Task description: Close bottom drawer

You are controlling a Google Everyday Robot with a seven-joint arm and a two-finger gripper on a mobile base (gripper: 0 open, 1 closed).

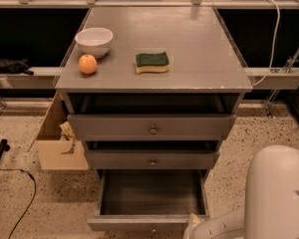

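Note:
The bottom drawer (pixel 150 222) of the grey cabinet is pulled far out, and its deep empty box (pixel 152 193) shows from above. Its narrow front panel lies along the frame's lower edge, with the knob (pixel 153 229) just showing. My gripper (pixel 193 221) is at the right end of that front panel, right at the drawer's front right corner. My white arm (pixel 219 227) comes in from the lower right, and my white body (pixel 279 193) fills that corner of the view.
The two upper drawers (pixel 152 127) stand slightly out with round knobs. On the cabinet top (pixel 189 29) sit a white bowl (pixel 94 40), an orange (pixel 87 63) and a green and yellow sponge (pixel 152 62). A cardboard box (pixel 57 138) stands on the floor at left, beside a black cable (pixel 25 193).

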